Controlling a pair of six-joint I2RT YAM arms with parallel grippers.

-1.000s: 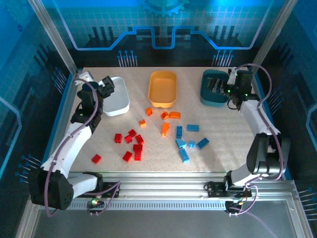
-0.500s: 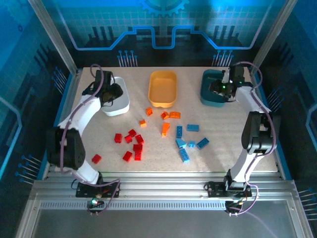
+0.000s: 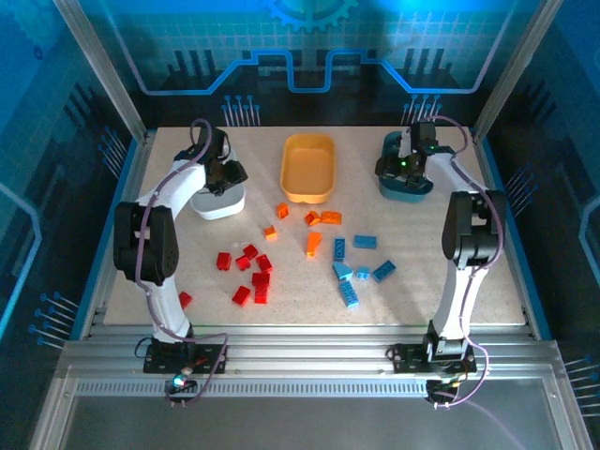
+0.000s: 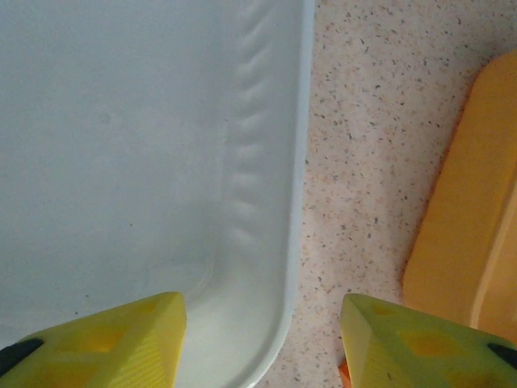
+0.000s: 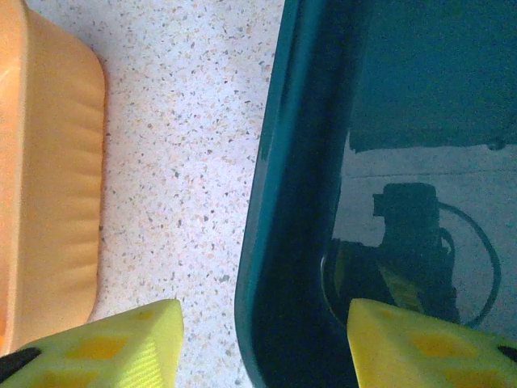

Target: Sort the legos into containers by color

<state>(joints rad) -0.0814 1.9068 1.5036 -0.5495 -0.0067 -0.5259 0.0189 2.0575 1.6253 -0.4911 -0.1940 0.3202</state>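
Top external: bricks lie toward the bases from both grippers

Three tubs stand in a far row, long axes near to far: white tub (image 3: 217, 202), orange tub (image 3: 307, 169), teal tub (image 3: 403, 185). The left gripper (image 4: 262, 339) straddles the white rim and the right gripper (image 5: 265, 339) the teal rim, both jaws apart and empty. The red legos (image 3: 249, 272) lie nearer the left gripper, blue legos (image 3: 358, 270) the right, orange legos (image 3: 311, 230) between, pointing mixed ways

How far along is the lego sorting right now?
Done: nothing, the orange tub looks empty. In hand: left gripper straddles the white tub rim, right gripper the teal tub wall, jaws open. Left: red legos, orange legos, blue legos all on the table.
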